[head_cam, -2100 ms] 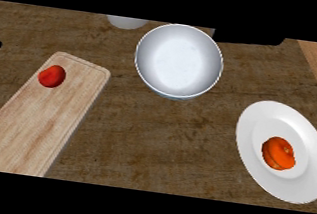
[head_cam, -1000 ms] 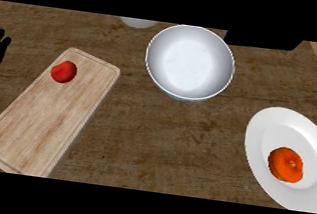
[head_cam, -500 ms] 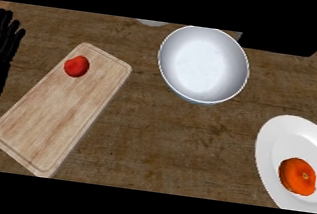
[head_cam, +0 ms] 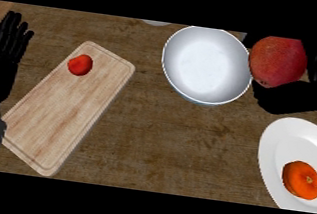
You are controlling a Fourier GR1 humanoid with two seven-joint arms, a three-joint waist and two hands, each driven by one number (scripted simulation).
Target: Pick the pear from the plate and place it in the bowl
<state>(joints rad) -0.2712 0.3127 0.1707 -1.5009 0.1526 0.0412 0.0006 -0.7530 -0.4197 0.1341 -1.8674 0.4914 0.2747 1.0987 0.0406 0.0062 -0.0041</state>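
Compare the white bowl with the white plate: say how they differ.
The bowl is deep, with a rim and curved inner wall; the plate is shallow and flat. The bowl holds nothing that shows; the plate carries an orange fruit. The bowl sits near the counter's far edge, whole in view; the plate lies nearer the robot at the right, cut off by the view's edge. Both are white and round and rest on the wooden counter.

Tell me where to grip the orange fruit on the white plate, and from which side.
Grip the orange fruit round its widest middle, coming down from above with thumb and fingers on opposite flanks. It is rounded, with no handle to catch, and lies alone on the shallow white plate, so its sides are probably free.
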